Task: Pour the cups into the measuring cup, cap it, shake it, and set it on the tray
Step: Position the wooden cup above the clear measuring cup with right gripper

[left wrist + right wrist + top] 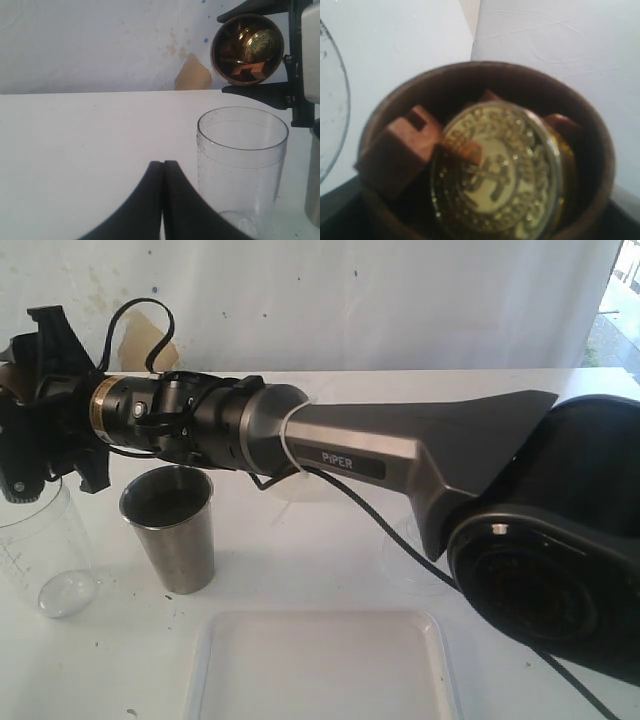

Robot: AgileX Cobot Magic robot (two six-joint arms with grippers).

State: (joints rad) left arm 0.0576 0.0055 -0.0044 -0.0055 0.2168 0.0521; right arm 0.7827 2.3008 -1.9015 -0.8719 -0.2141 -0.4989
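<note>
The small brown wooden cup (247, 49) is tipped on its side above the clear measuring cup (242, 170), its mouth facing the left wrist camera. My right gripper (28, 400) is shut on it, having reached across to the far left. Inside the wooden cup (380, 115) lie a gold coin (495, 170) and brown wooden pieces (400, 145). The measuring cup (50, 560) stands upright and looks empty. Just right of it is the steel tumbler (170, 530). The white tray (320, 665) lies at the near edge. My left gripper (163, 163) is shut on nothing, raised beside the measuring cup.
My right arm (400, 450) stretches across the table above the tray. A frosted translucent cup (405, 558) shows partly behind that arm. A white wall with a tan patch (192, 75) backs the table.
</note>
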